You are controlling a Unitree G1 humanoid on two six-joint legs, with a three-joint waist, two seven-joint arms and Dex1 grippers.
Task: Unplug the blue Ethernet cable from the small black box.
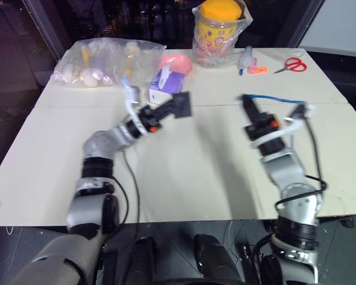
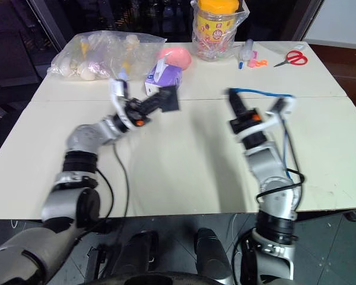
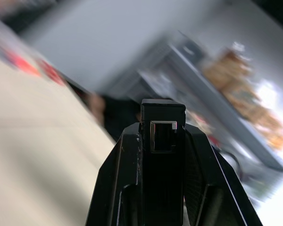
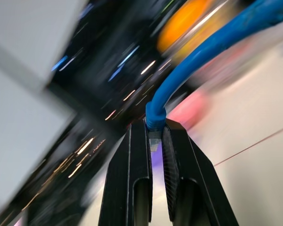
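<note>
— Where are things sitting?

— My left claw [image 1: 173, 110] is clamping the small matte-black box [image 1: 182, 104], port empty, above the cream table [image 1: 190, 172]. My right claw [image 1: 247, 102] is pinching the thin bright-blue Ethernet cable [image 1: 276, 98], well apart from the box.

— Risks?

— I'm worrying the pinched plug slips, or the trailing cord snags my right arm.

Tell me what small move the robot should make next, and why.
Probably lower the small black box to the table and let go. Its port looks empty in the left wrist view, and the right gripper is shut on the blue Ethernet cable at its plug end, apart from the box held by the left gripper.
</note>
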